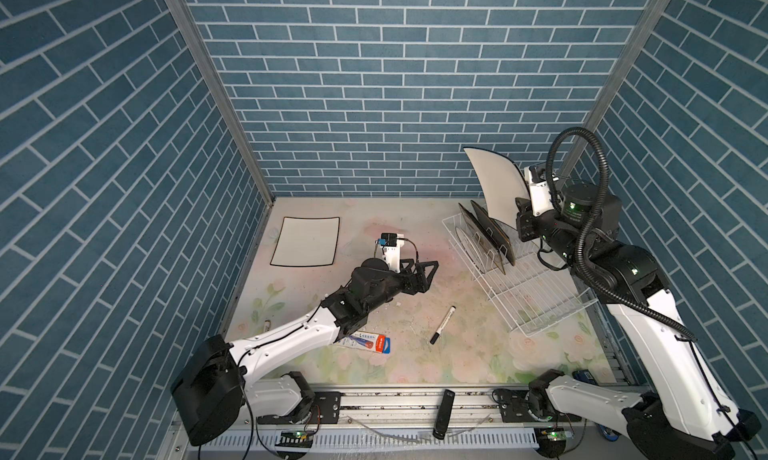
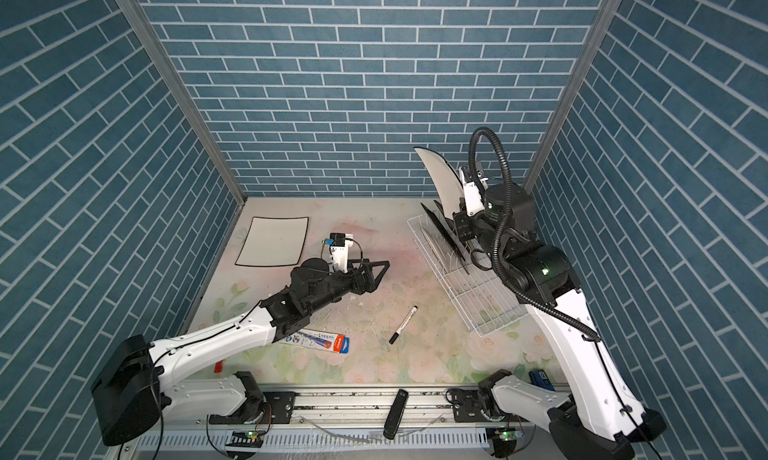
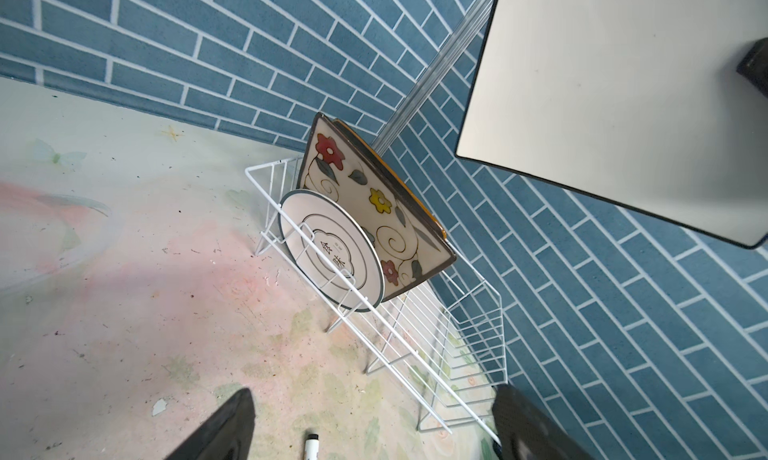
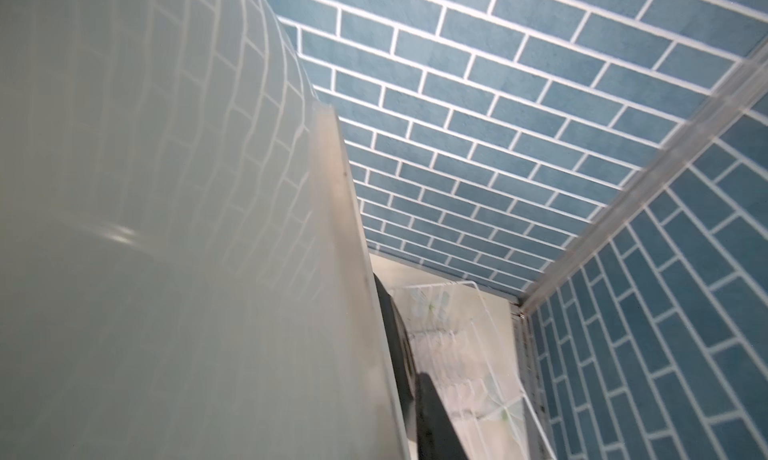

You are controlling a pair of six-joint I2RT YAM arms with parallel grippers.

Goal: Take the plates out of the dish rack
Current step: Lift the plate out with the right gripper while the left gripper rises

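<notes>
Blue brick walls, floral bench point(image 1: 415, 366). In both top views, left claw point(image 1: 430, 275) apart over mid-bench; right claw point(image 1: 520, 206) clamped on raised white plate point(image 1: 496, 187) above dish rack point(image 1: 540, 308); black-rimmed plate point(image 1: 305, 241) flat, far left. Left wrist: round emblem plate point(image 3: 330, 252), floral plate point(image 3: 374, 204) upright in rack. Right wrist: raised white plate's pale face close.

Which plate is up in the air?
The big white plate with the black rim, held by the right end effector above the rack. The others stand in it or lie flat.
</notes>
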